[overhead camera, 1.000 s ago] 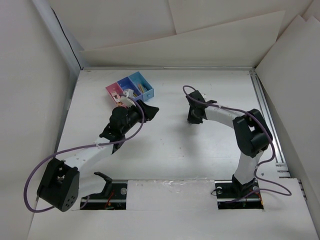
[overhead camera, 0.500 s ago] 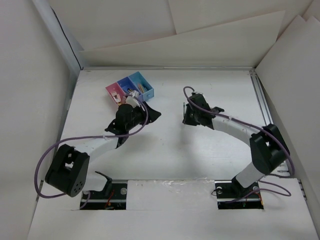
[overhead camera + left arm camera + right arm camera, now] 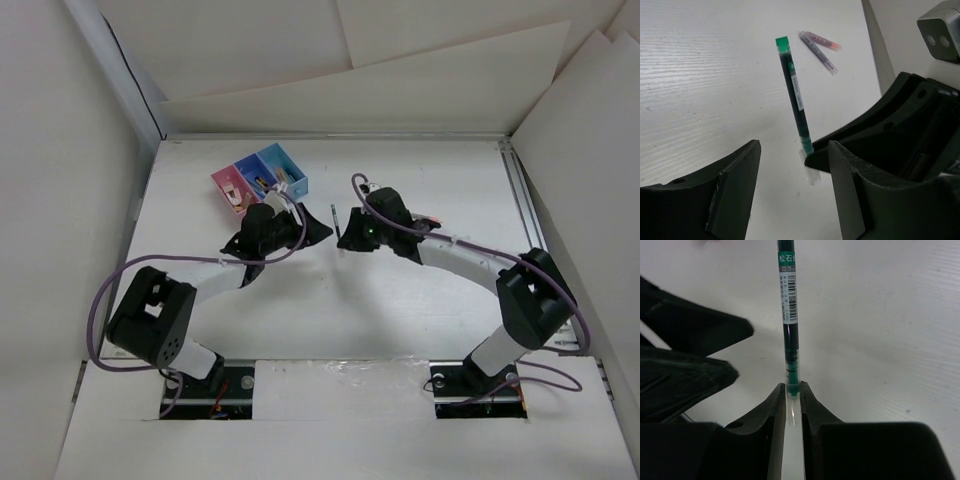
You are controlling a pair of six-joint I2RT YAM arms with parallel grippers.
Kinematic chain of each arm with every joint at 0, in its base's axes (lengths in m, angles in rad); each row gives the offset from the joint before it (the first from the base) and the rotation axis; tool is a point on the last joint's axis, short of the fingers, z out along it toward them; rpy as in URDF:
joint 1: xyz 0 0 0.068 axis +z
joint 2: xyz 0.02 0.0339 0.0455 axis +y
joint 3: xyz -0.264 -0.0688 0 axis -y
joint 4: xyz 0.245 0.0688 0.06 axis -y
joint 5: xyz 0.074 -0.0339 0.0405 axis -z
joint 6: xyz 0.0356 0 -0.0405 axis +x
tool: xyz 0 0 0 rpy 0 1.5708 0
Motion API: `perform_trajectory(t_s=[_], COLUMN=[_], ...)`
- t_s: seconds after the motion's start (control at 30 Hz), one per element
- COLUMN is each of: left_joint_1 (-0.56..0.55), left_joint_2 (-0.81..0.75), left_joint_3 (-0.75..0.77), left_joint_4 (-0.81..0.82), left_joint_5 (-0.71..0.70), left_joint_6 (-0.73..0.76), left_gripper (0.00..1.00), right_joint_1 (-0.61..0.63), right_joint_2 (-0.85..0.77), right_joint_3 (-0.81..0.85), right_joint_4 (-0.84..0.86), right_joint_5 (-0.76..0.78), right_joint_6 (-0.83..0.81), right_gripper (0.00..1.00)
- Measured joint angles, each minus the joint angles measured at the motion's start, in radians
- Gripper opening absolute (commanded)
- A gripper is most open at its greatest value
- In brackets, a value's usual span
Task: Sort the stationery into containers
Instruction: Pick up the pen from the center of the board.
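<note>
Right pincer (image 3: 794,400): clamped tight on clear tip of green pen (image 3: 788,290), near table (image 3: 400,300) centre. Left pincer (image 3: 792,150): wide open, empty, just beside it. Containers (image 3: 297,187) at 10 o'clock, partly filled. Two pinkish pens (image 3: 819,45) loose on table; sorting seemingly unfinished.

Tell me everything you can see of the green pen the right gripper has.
The green pen is a thin, plastic-looking stick: dark green body, bright green far end, white label with 0.5 and a barcode, clear tip. The right gripper is shut on that clear tip, the rest jutting straight out beyond it. The left gripper stands open close by, not touching it.
</note>
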Motion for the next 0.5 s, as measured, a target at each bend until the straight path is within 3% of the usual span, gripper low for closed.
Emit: perform_trajectory(t_s=[0.27,0.3,0.37,0.5], left_joint_1=[0.0,0.0,0.0,-0.002], left_joint_2=[0.089,0.097,0.108,0.116], left_joint_3=[0.012,0.012,0.012,0.015], left_joint_4=[0.036,0.038,0.038,0.048], left_joint_5=[0.005,0.003,0.0,-0.005], left_joint_6=[-0.005,-0.005,-0.009,-0.018], left_gripper=[0.4,0.36,0.19,0.04], right_joint_1=[0.064,0.068,0.071,0.073], right_joint_2=[0.029,0.037,0.053,0.079], right_joint_3=[0.0,0.0,0.0,0.0], right_joint_4=[0.091,0.097,0.103,0.111], right_joint_5=[-0.106,-0.118,-0.133,-0.144], right_joint_6=[-0.001,-0.001,-0.001,-0.001], right_gripper=[0.0,0.0,0.0,0.0])
